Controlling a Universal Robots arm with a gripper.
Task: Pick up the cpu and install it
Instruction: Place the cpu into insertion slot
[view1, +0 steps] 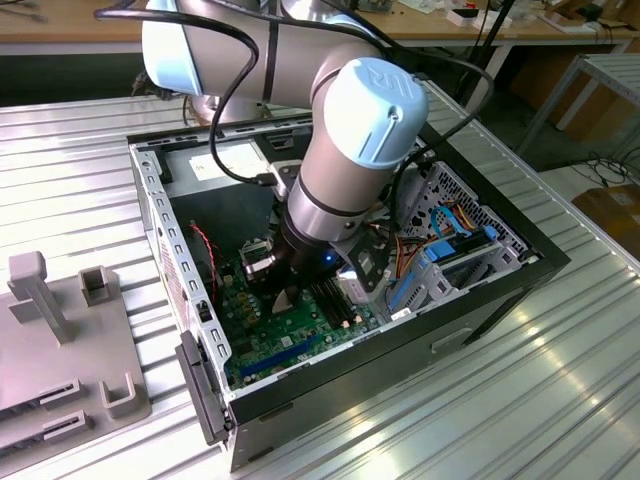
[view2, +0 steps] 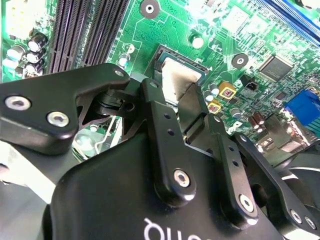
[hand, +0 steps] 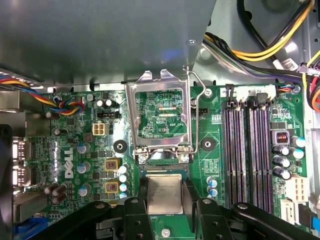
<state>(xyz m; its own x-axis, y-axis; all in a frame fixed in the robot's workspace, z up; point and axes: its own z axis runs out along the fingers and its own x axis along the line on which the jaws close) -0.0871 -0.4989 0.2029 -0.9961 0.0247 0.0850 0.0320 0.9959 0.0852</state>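
Note:
The cpu (hand: 165, 194), a small square chip with a silver-grey top, sits between my two black fingers, right over the black-framed socket (view2: 161, 54) on the green motherboard (hand: 90, 150). In both wrist views my gripper (hand: 165, 196) (view2: 172, 92) has a finger against each side of the chip. The cpu (view2: 176, 75) lies level, at or just above the socket bed; I cannot tell which. The socket's metal load plate (hand: 160, 115) stands flipped open beside it, with its lever (hand: 196, 115) raised. In the exterior view the gripper (view1: 285, 300) reaches down into the open computer case.
Dark memory slots (hand: 245, 150) run beside the socket. Bundled cables (hand: 270, 45) and a blue drive bay (view1: 440, 260) crowd the case on the exterior view's right. The case wall (view1: 170, 250) rises on its left, with a grey fixture (view1: 60, 350) on the table beyond.

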